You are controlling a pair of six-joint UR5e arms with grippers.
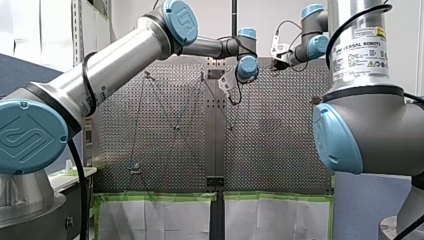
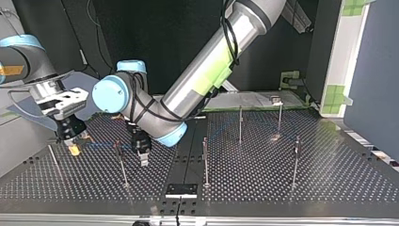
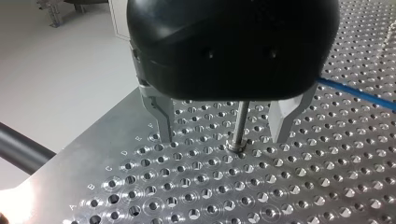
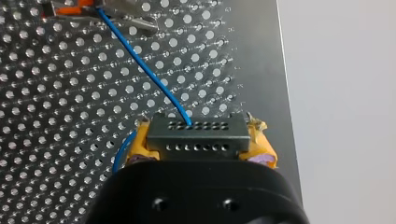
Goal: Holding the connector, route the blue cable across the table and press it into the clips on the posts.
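Firstly, front view: my left gripper (image 1: 230, 89) and my right gripper (image 1: 276, 61) upper centre of frame. Top view: blue cable (image 2: 101, 145) runs from right gripper, left of frame, to post (image 2: 121, 162); left gripper just right of post. Left wrist view: fingers (image 3: 161, 119) wide apart, empty, post showing between them. Right wrist view: yellow pads (image 4: 140, 147) clamped on connector (image 4: 196, 126), cable leading ahead.
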